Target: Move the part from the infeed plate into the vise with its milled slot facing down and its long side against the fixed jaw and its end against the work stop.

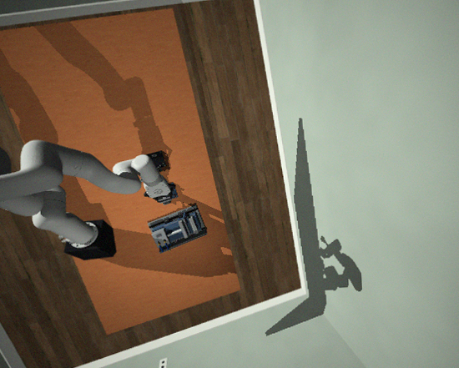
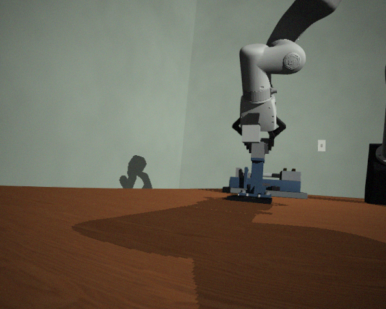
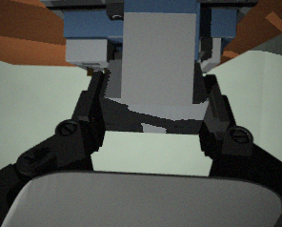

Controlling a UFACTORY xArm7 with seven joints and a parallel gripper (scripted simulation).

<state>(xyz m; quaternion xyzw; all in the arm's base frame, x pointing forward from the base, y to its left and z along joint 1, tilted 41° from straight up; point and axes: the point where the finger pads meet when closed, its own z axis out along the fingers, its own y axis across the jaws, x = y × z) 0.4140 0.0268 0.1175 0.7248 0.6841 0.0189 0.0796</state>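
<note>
Fingers clamped on part, wrist vert.

Bare test room, workshop-like in its fittings. Plain pale green walls, white skirting along their foot, dark wood plank floor. Large orange-brown table top filling most of the room. Single grey robot arm on a black pedestal at the table's near left edge. Small blue and grey vise fixture bolted down on the table, right of the pedestal. White wall socket on the far wall. No furniture of a home or office visible.
</note>
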